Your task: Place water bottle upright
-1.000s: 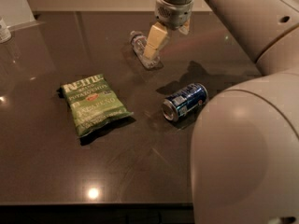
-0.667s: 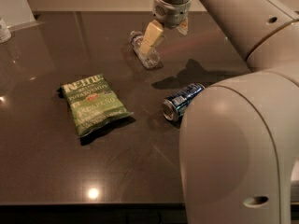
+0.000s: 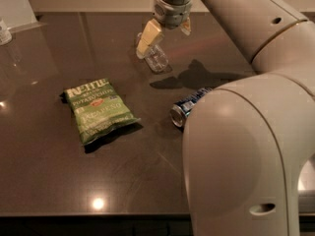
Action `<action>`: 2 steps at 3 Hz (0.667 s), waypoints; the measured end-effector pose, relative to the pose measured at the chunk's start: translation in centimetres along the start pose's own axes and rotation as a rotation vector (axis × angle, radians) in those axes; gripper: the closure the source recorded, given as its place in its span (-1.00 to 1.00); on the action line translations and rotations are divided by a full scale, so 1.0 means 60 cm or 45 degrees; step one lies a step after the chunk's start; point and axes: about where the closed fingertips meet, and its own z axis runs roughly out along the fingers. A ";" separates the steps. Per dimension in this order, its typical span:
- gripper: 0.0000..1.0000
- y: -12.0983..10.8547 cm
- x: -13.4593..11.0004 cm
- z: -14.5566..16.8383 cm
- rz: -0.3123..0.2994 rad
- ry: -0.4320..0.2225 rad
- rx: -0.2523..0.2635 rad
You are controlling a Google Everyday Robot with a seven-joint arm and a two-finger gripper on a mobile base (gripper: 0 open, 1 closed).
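Note:
The water bottle (image 3: 156, 59) is clear ribbed plastic and lies on its side on the dark table (image 3: 44, 181), at the back centre. Its cap end is hidden behind one finger. My gripper (image 3: 167, 33) hangs just above the bottle, open. Its pale left fingertip (image 3: 149, 38) is in the air in front of the bottle's far left end, and the right fingertip (image 3: 186, 27) is raised to the right. Nothing is held.
A blue soda can (image 3: 184, 110) lies on its side mid-table, partly hidden by my arm's large elbow (image 3: 236, 151). A green chip bag (image 3: 98, 109) lies flat at the left. A small white-labelled bottle (image 3: 4, 32) stands at the far left edge.
The gripper has shifted slightly left over the bottle. The arm's elbow has swung left and now covers more of the blue can. The bottle has not moved.

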 end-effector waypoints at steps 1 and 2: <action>-1.00 0.014 -0.014 0.009 0.009 -0.037 0.022; -1.00 0.028 -0.029 0.026 0.016 -0.058 0.045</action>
